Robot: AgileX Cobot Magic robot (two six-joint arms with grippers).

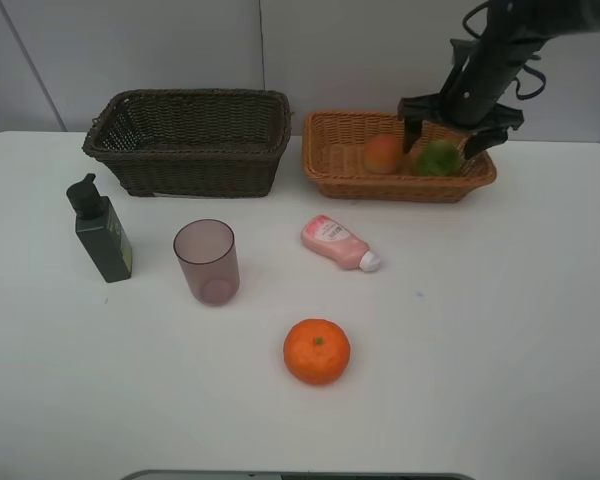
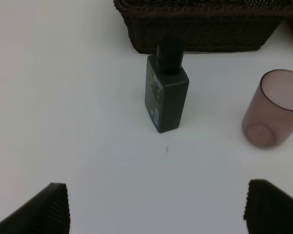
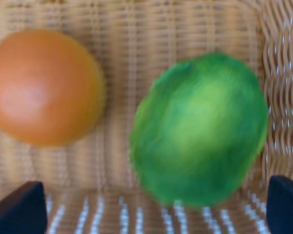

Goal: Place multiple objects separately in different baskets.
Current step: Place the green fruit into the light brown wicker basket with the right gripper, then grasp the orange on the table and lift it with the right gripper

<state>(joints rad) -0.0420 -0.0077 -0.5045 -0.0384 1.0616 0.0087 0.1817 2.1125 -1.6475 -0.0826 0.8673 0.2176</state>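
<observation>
Place: a robot test bench, more like a lab than a home.
Surface: one plain white table [image 1: 500, 380] fills the view.
Backdrop: pale grey wall panels [image 1: 130, 50] with straight seams stand along the far edge.
Machine: a black robot arm [image 1: 500, 50] hung with cables reaches in from the far right.
Props: household things are set well apart. A dark basket [image 1: 190, 165] and a tan basket [image 1: 380, 187] sit at the far side. Nearer are a bottle [image 1: 105, 240], a cup [image 1: 207, 262], a tube [image 1: 338, 243] and an orange [image 1: 317, 351].

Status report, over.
Left hand open, empty. Right hand open above green fruit, which lies in tan basket beside peach. Nothing in the way.
</observation>
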